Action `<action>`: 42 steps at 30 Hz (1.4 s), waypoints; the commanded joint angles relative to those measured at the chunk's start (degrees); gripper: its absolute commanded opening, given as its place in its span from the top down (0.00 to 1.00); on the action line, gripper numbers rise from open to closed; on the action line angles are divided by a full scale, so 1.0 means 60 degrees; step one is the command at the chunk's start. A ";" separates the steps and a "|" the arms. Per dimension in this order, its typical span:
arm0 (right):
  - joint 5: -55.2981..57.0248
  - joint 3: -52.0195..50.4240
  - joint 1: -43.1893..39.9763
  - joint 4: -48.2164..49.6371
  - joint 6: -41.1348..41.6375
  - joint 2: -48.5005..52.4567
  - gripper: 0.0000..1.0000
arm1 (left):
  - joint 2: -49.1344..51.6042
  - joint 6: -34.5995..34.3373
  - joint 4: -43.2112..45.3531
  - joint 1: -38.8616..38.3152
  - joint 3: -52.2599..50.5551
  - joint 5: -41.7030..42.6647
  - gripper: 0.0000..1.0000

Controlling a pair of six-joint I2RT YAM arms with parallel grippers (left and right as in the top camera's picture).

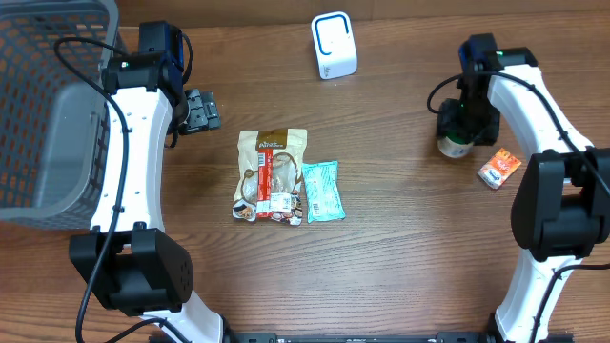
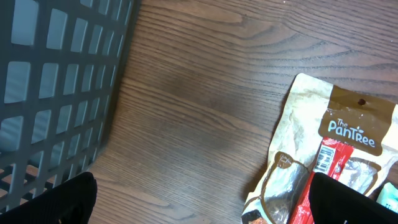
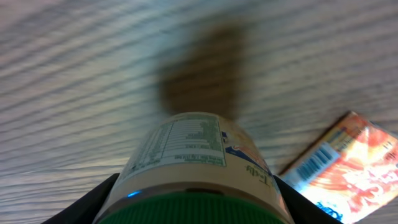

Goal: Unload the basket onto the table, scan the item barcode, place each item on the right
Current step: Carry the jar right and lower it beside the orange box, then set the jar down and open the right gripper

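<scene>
Two arms show overhead: the right gripper (image 1: 464, 124) pinches a green-lidded, cream-labelled plastic bottle (image 1: 455, 146) at far right, being set down beside an orange packet. Left wrist: the left gripper (image 2: 204, 190) is spread and idle beside the grey mesh basket (image 2: 56, 81). Right wrist: the jaws flank the bottle, and a barcode is visible on the orange packet.

Shop-checkout setup (scanner (image 1: 334, 45), basket (image 1: 43, 105), snack packets (image 1: 272, 174))

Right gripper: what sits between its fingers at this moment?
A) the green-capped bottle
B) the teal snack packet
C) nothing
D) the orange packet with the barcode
A: in the right wrist view, the right gripper has its fingers against both sides of the green-capped bottle, while the orange packet lies on the table beside it.
</scene>
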 commanded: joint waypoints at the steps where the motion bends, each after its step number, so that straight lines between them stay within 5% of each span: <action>1: -0.0029 -0.0331 -0.0069 0.0022 -0.0073 -0.0153 0.68 | -0.0018 0.0004 0.0007 -0.0066 0.0146 -0.0135 0.00; 26: 0.0867 -0.0882 -0.0171 -0.0244 -0.0040 -0.0153 0.53 | -0.0018 0.0004 0.0007 -0.0066 0.0142 -0.0135 0.00; 32: 0.0871 -0.0882 -0.0171 -0.0404 -0.0044 -0.0153 0.20 | -0.0018 0.0004 0.0004 -0.0066 0.0146 -0.0135 0.00; 35: 0.0871 -0.0882 -0.0171 -0.0444 -0.0044 -0.0153 0.13 | -0.0018 0.0004 0.0007 -0.0066 0.0146 -0.0135 0.00; 42: 0.0871 -0.0882 -0.0171 -0.0382 -0.0044 -0.0153 0.20 | -0.0018 0.0004 0.0007 -0.0066 0.0142 -0.0135 0.00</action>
